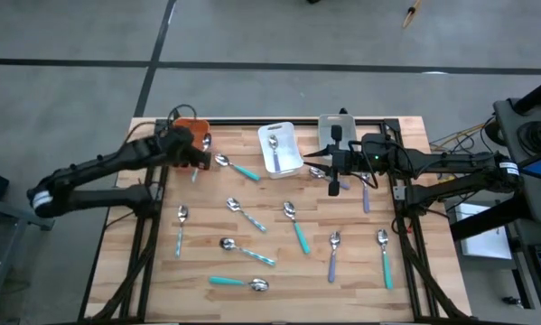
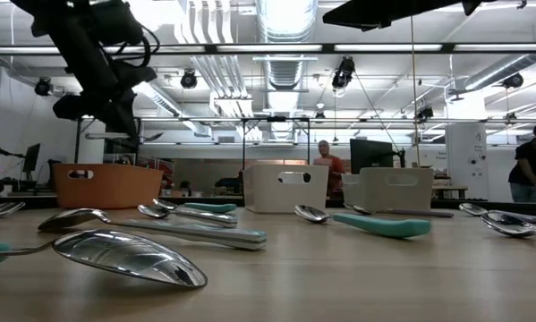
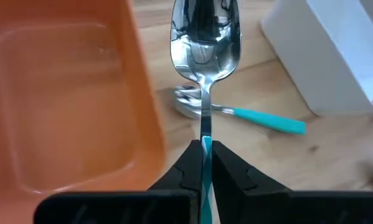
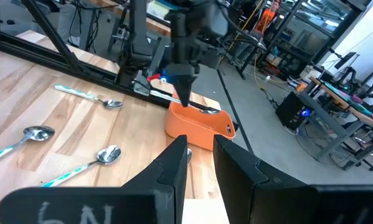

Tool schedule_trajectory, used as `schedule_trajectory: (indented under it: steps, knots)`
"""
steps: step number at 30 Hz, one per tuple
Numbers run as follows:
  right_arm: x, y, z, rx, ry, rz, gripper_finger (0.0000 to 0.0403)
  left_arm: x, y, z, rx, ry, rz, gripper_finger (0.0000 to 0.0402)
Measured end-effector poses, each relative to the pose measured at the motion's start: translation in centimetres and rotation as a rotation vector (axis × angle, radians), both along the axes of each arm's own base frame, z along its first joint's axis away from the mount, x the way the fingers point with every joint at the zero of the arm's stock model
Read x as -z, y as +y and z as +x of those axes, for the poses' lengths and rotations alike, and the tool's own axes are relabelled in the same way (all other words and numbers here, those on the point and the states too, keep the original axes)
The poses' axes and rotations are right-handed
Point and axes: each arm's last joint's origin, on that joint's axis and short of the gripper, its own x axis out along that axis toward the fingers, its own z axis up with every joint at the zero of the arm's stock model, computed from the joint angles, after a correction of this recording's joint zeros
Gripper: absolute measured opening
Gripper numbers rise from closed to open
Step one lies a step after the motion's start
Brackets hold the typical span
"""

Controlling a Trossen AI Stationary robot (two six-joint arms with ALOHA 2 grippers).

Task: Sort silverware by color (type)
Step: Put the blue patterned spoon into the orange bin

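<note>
Glossy metal spoon [image 3: 205,43]; matt wooden table [image 1: 360,280]

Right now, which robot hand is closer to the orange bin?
Left. The left hand is right beside the orange bin, holding a striped spoon. The right hand is far across the table near the grey bin.

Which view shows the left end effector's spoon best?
Left wrist view: the striped-handled spoon is pinched in the left end effector, beside the orange bin. High and right wrist views show it small; the low view shows it edge-on.
</note>
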Motion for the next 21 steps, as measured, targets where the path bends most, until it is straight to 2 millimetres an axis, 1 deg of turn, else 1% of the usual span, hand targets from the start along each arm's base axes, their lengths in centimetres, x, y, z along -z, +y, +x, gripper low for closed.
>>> schedule_trajectory:
  steps: [3,6,9,12,17,21]
  knots:
    - [0.0,0.0,0.0,0.000,0.000,0.000,0.0068,-0.1,1.4,-1.0,-0.017,0.004,-0.024,0.0002]
    - [0.0,0.0,0.0,0.000,0.000,-0.005,0.0068,-1.1,2.5,-1.7,-0.026,0.033,-0.010,0.0002]
    - [0.0,0.0,0.0,-0.001,0.001,-0.008,0.0068,-2.1,3.6,-2.1,-0.017,0.098,-0.002,0.0002]
    - [0.0,0.0,0.0,-0.001,0.001,-0.008,0.0068,-2.6,5.1,-2.3,-0.018,0.161,-0.014,0.0002]
    - [0.0,0.0,0.0,-0.001,0.001,-0.008,0.0068,-1.6,7.6,-2.1,0.017,0.285,-0.097,0.0002]
    - [0.0,0.0,0.0,-0.001,0.004,-0.006,0.0068,-0.6,8.8,-2.0,0.047,0.377,-0.200,0.0002]
